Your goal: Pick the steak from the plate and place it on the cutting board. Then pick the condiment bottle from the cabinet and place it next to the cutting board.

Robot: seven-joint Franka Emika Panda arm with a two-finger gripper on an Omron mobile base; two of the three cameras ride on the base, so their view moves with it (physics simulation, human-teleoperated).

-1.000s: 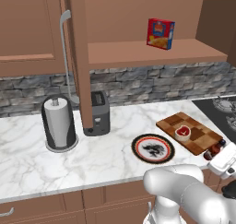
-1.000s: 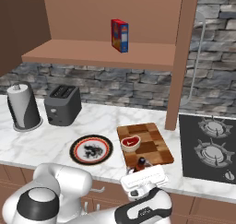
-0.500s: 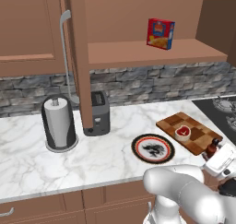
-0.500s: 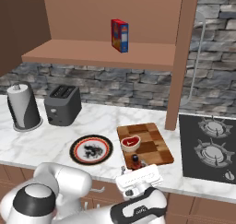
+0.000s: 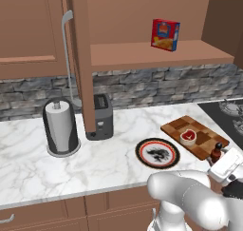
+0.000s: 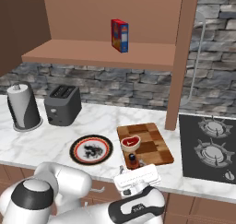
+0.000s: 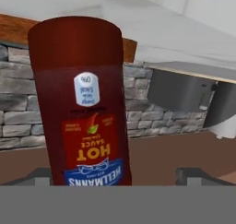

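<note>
Condiment bottle (image 7: 80, 103), slim and dark red, carries an inverted label reading "HELLMANN'S HOT SAUCE" in the hand view; it is between the gripper's fingers just beside the near edge of the checkered wooden cutting board (image 6: 154, 147). Steak (image 6: 130, 142) rests on that board; the round patterned plate (image 6: 91, 150) lies alongside. Gripper (image 7: 118, 178) is open, fingers clear of the bottle on either side. Versus one second earlier, the jaws stand marginally wider.
</note>
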